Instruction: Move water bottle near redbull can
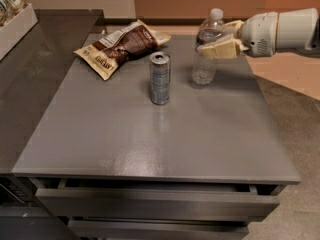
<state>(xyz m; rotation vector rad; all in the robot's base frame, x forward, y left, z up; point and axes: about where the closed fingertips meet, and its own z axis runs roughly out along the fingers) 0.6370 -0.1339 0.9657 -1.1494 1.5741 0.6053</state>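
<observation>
The water bottle (205,66), clear with a white cap, stands upright at the table's far right. Its base is at or just above the table top; I cannot tell which. My gripper (210,41) reaches in from the right on a white arm and is shut around the bottle's upper body, with one cream finger (217,48) across its front. The redbull can (160,79), slim and silver-blue with a pull tab, stands upright near the table's middle. It is a short gap to the left of the bottle and a little nearer to me.
A brown and cream snack bag (122,46) lies at the far left of the grey table (150,144), behind the can. A dark counter (30,79) with a white tray (15,26) adjoins on the left. Drawer fronts (150,204) are below the front edge.
</observation>
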